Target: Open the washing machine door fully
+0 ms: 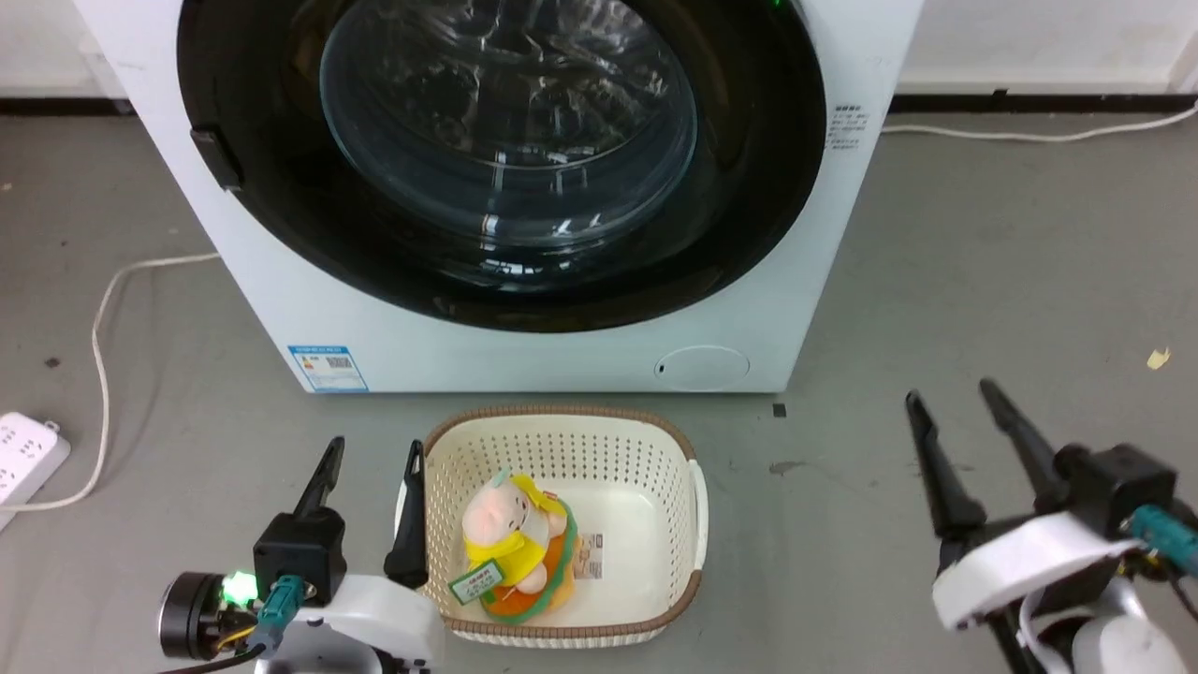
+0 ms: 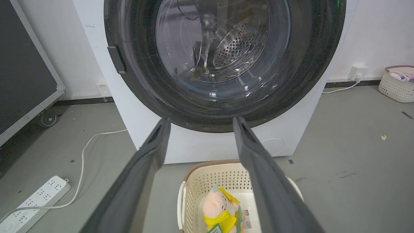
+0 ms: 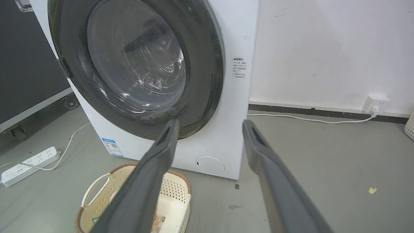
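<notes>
Item 1: large round glossy black washing machine door with bulging clear glass centre (image 1: 505, 140), sitting flush and shut in the front of the white box-shaped washing machine (image 1: 580, 351). Its small black rim handle (image 1: 217, 157) is on the door's left edge in my head view, and the perforated steel drum (image 2: 239, 48) is visible through the glass. Item 2: small round white flap (image 1: 702, 367), low on the machine front, right of centre. Blue-and-white label sticker (image 1: 328, 368) at the lower left corner. Item 3: cream perforated plastic basket with brown woven rim (image 1: 562, 426), on the grey floor (image 1: 983, 281) just in front of the machine, holding a pink plush toy in a yellow garment (image 1: 510, 538) plus a paper tag. Item 4: white power strip (image 1: 23, 459) w/ white cable (image 1: 98, 346), floor, left of the machine. Item 5: white wall socket (image 3: 375, 103) w/ lead, right of the machine. Left jaws: released, spread wide, nothing between them, low at the basket's left rim, well short of the door. I can't tell if the inner finger (image 1: 409, 524) touches the rim. Right jaws: released, spread wide, nothing held, over bare floor right of the basket, apart from the door.
</notes>
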{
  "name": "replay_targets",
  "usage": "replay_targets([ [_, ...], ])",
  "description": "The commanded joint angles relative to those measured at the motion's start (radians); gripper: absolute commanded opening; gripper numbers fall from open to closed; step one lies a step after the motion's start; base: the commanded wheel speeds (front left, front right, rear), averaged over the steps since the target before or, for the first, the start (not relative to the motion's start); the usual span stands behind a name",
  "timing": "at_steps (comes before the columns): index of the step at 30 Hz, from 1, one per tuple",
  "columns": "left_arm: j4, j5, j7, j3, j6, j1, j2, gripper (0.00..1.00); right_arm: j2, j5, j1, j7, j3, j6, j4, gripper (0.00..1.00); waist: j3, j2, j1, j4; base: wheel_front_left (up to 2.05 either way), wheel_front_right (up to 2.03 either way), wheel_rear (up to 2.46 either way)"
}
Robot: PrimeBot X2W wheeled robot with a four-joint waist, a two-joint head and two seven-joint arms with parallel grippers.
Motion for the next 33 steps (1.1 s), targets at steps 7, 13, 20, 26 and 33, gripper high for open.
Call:
replay_targets([
  [7, -0.019, -0.002, -0.023, -0.014, -0.006, -0.04, 0.004, 1.0, -0.023, 0.075, -0.108, 0.027, -0.019, 0.0, 0.003, 1.0, 0.045, 0.0, -0.0001, 0.014, 0.0, 0.0, 0.0],
  [13, -0.026, -0.004, -0.035, -0.024, -0.006, -0.057, 0.004, 1.0, -0.023, 0.129, -0.19, 0.048, -0.048, 0.0, 0.024, 1.0, 0.074, 0.0, -0.0001, 0.027, 0.0, 0.0, 0.0],
  [20, -0.032, -0.007, -0.05, -0.036, -0.005, -0.076, 0.004, 1.0, -0.009, 0.193, -0.29, 0.08, -0.102, 0.0, 0.071, 0.71, 0.106, 0.0, -0.0001, 0.044, 0.0, 0.0, 0.0],
  [26, -0.036, -0.011, -0.062, -0.047, -0.004, -0.092, 0.004, 1.0, 0.0, 0.232, -0.388, 0.121, -0.146, 0.0, 0.131, 0.0, 0.133, 0.0, -0.0001, 0.058, 0.0, 0.0, 0.0],
  [33, -0.04, -0.016, -0.079, -0.062, -0.004, -0.115, 0.003, 1.0, 0.01, 0.291, -0.544, 0.178, -0.231, 0.0, 0.238, 0.0, 0.168, 0.0, -0.0001, 0.077, 0.0, 0.0, 0.0],
])
